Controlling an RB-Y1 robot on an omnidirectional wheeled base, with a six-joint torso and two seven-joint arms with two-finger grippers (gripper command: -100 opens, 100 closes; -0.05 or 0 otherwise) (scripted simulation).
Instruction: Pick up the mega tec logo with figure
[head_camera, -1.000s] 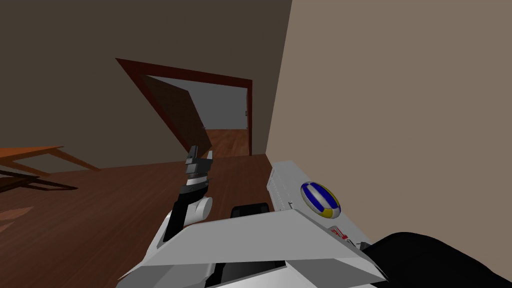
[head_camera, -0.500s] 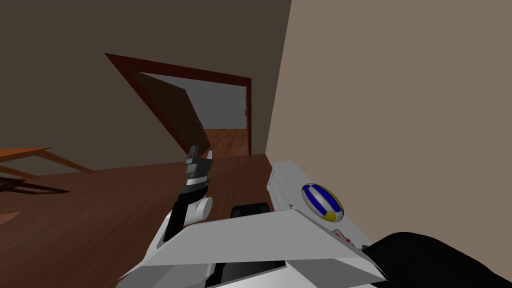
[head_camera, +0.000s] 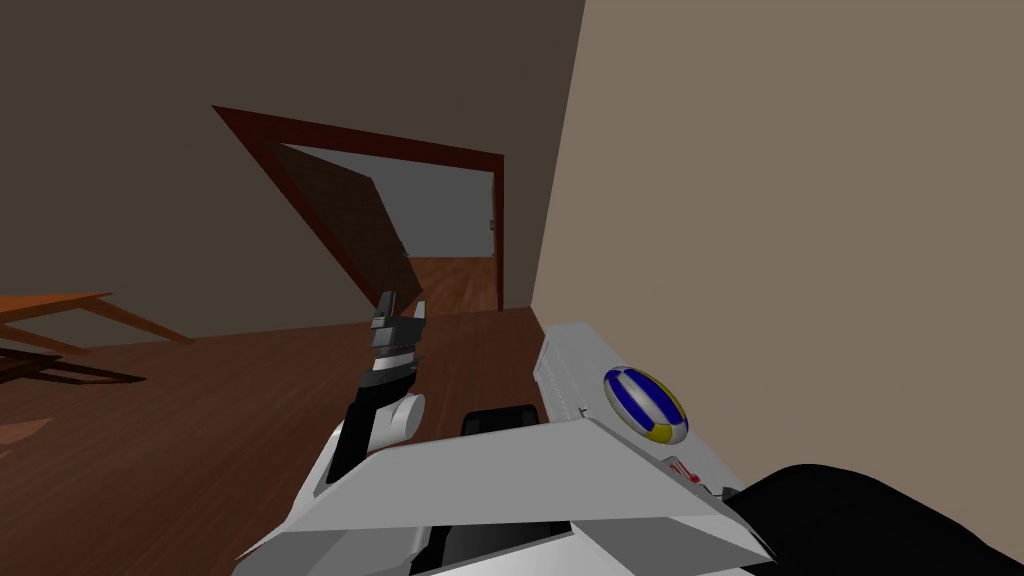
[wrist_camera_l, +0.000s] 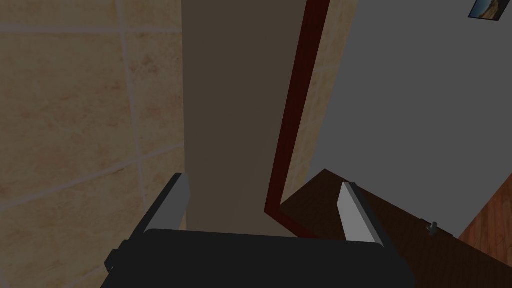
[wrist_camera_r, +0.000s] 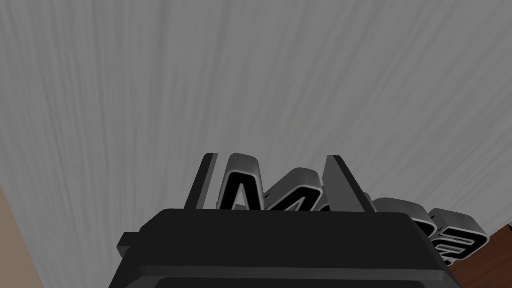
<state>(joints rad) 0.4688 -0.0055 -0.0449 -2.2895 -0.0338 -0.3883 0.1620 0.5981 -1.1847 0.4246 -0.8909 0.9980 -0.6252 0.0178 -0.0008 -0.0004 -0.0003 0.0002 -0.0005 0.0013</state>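
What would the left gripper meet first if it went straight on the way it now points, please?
The left gripper would probably meet the brown-grey wall beside the dark red door frame; depth is unclear.

- On the logo (wrist_camera_r: 248, 186), made of raised grey block letters with black faces, we read a capital "M" as its first letter, between the right gripper's (wrist_camera_r: 271, 157) fingers.
- Its later letters run behind one finger and the gripper's dark body; we cannot read them.
- On the grey surface (head_camera: 575, 350), the small red marks (head_camera: 685, 470) near the ball (head_camera: 645, 403) are too small to read.
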